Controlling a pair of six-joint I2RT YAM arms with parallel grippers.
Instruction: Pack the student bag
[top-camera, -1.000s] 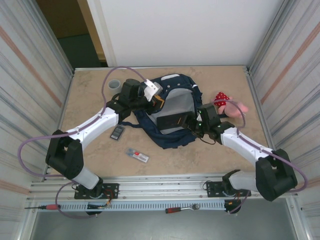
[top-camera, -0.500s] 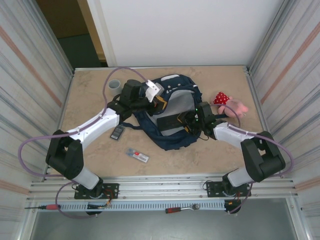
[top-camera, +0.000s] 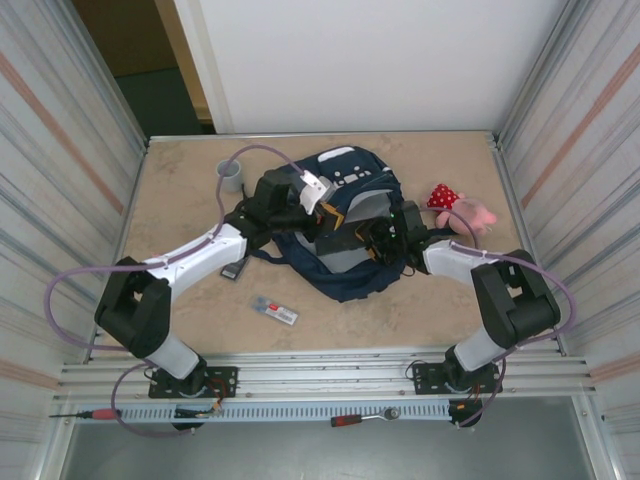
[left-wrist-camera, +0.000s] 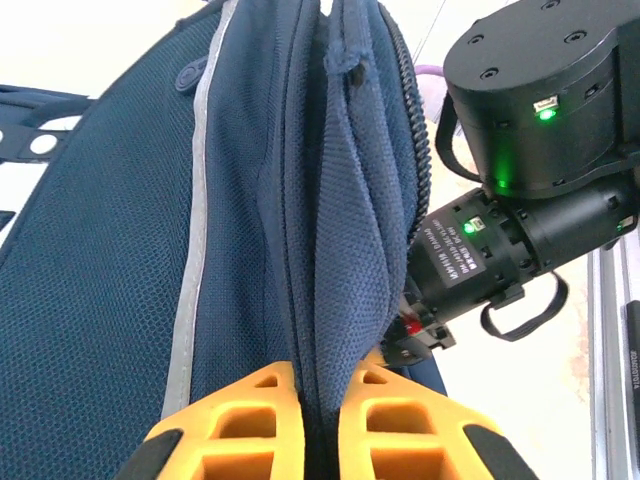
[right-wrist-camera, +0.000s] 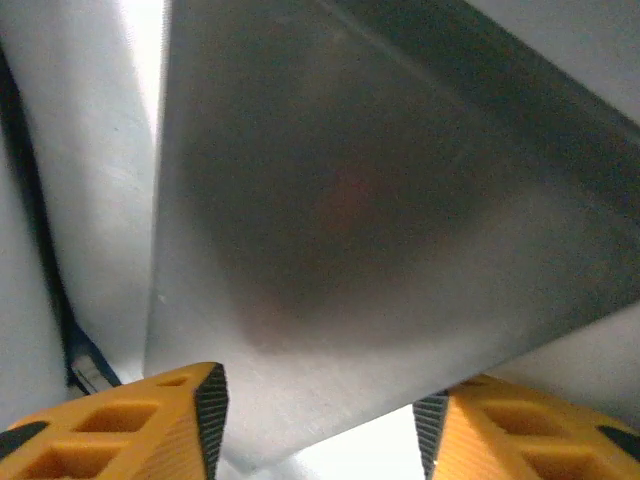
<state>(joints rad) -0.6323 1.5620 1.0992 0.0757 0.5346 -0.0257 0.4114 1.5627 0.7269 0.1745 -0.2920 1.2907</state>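
- My left end effector (left-wrist-camera: 318, 395) is pinched closed on the backpack (left-wrist-camera: 100, 260) fabric beside the zipper.
- My right end effector (right-wrist-camera: 320, 405) is partly spread around a grey flat slab (right-wrist-camera: 330, 230); I cannot tell whether it grips.
- The backpack lies on the bench (top-camera: 180, 190), between both end effectors.

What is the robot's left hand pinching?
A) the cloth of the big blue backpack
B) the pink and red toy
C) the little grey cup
A: in the left wrist view, the left gripper has its orange jaws closed on a fold of the student bag, right beside the zipper.
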